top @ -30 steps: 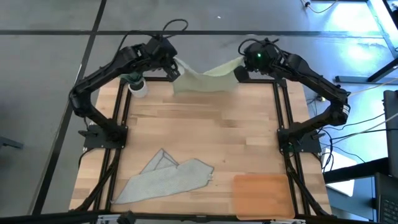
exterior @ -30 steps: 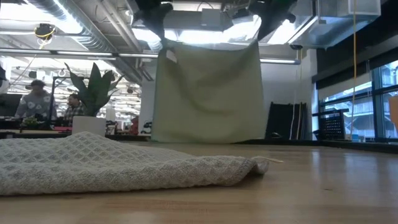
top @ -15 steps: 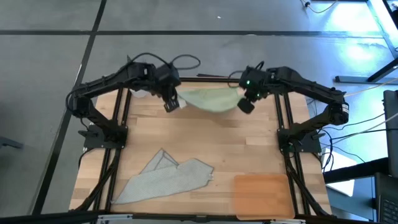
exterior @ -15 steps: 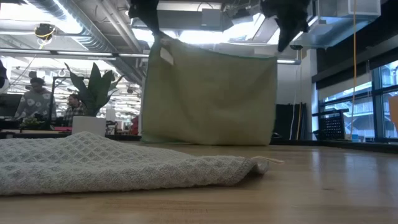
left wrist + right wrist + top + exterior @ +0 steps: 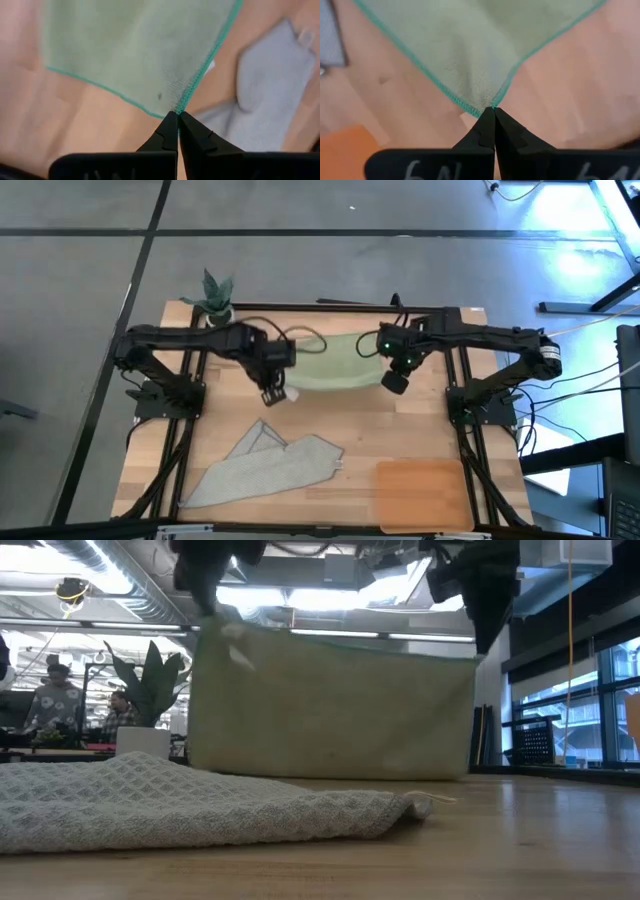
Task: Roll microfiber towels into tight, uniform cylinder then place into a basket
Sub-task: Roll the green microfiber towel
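Carrying the green towel (image 5: 335,362) forward by its two upper corners, both arms have come away from the far edge of the surface (image 5: 320,430) over the last second and now stretch it wider between them, its lower hem hanging close to the wood in the low view. That suggests the spreading step is nearly there: once the cloth is laid flat in the middle, rolling can begin. The left hand (image 5: 272,390) is pinched tight on one corner, fingers pressed together with the teal hem caught at their tips in its wrist view; the right hand (image 5: 394,380) is clamped the same way on the opposite corner. Both forearms reach inward, roughly level and facing each other across the towel. The grey towel (image 5: 265,470) lies crumpled near the front left, untouched, and the basket (image 5: 420,495) sits at the front right, with nothing in it that I can see.
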